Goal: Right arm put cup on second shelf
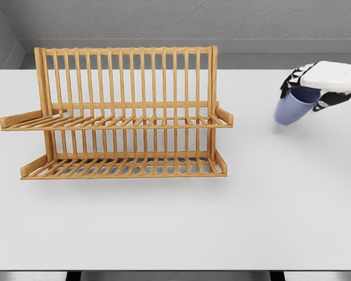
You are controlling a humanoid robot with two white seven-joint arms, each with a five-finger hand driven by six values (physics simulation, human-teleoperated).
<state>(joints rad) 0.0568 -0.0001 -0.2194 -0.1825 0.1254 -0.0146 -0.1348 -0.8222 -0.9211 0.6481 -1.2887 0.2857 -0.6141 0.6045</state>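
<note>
We have the blue cup point(293, 106) tilted and lifted near the right edge of the tabletop point(175, 222), its rim enclosed by the fingers point(292, 79) of the right hand point(307, 88). We judge the carry step is in hand. Next, we must move left toward the wooden dish rack point(123, 114), well apart, clear its end post and set the cup on the upper shelf point(117, 122).

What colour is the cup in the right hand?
Pale lavender-blue cup, darker blue inside; seen in the head view.
</note>
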